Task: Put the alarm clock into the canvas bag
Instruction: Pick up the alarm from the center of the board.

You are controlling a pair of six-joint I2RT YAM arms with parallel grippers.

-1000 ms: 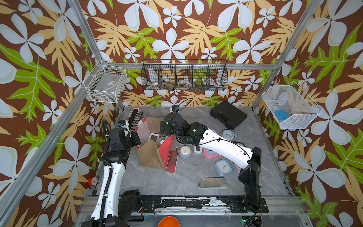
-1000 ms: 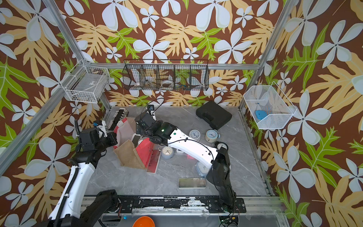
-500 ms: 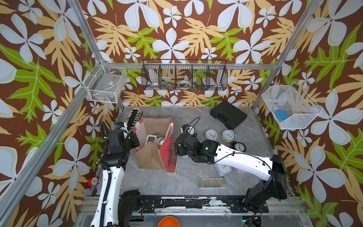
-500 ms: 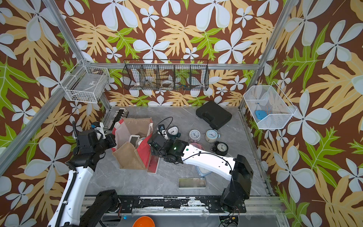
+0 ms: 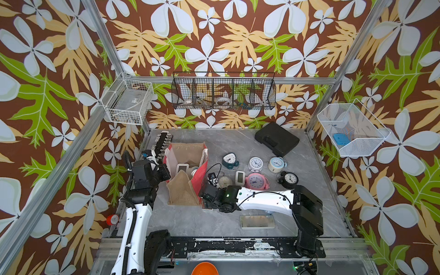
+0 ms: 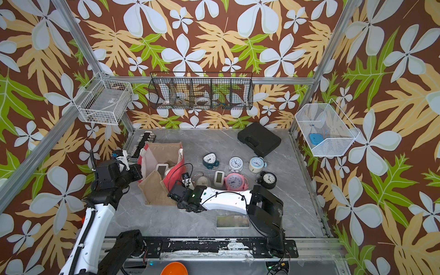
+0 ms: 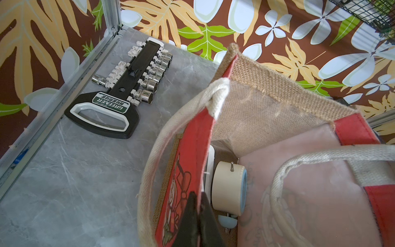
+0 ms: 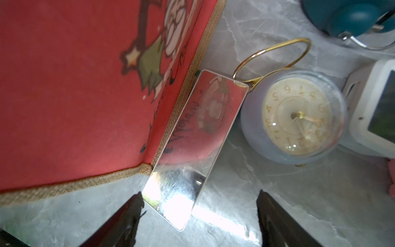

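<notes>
The canvas bag [image 5: 183, 190] stands open at the table's left, with tan burlap sides and red panels [image 8: 74, 85]. My left gripper [image 7: 198, 195] is shut on the rim of its red panel [image 7: 190, 162], holding the mouth open. Inside lie a cream alarm clock with a blue face [image 7: 228, 188] and a white digital clock [image 5: 182, 167]. My right gripper [image 8: 198, 196] is open, low over the table beside the bag's red side, holding nothing. A flat mirror-faced clock [image 8: 192, 139] lies between its fingertips and the bag. A domed clock with a gold handle [image 8: 297, 115] sits just beyond.
Several more alarm clocks stand right of the bag: teal [image 5: 229, 160], white [image 5: 256, 164], pale blue [image 5: 276, 164], black [image 5: 289, 178], pink [image 5: 257, 181]. A mirror slab [image 5: 257, 221] lies near the front. A socket rack [image 7: 128, 81] sits by the left wall, a black case [image 5: 276, 141] at the back.
My right arm has pulled back from above the bag's mouth and come down to the table in front of its red side, jaws narrowing a little. The left gripper kept its hold.
</notes>
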